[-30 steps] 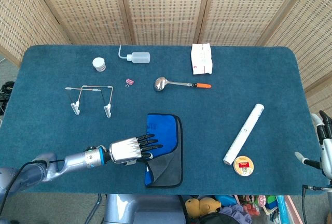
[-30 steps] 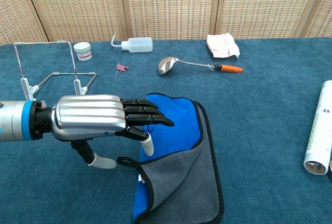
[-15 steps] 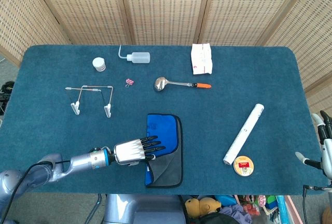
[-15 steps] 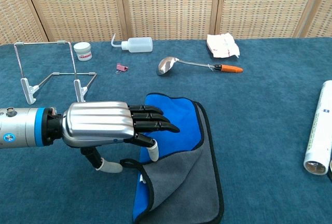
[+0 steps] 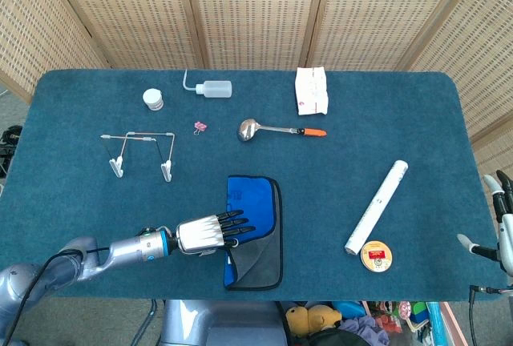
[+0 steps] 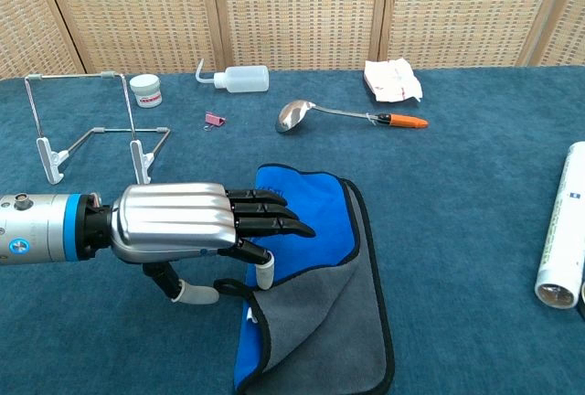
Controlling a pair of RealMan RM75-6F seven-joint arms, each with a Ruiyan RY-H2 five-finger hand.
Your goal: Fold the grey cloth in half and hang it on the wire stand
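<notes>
The grey cloth, blue-faced and partly folded, lies near the table's front edge, and the left hand hovers over its left side, fingers straight and apart, gripping nothing. The wire stand stands toward the left edge, with a capped jar and squeeze bottle by the back edge, their contents not visible. Only part of the right hand shows at the right edge, its state unclear.

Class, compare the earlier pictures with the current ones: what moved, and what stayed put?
The left hand moved down toward the table, settling at the cloth by its folded-over corner, fingers extended, gripping nothing. The cloth, wire stand and right hand stayed put.
</notes>
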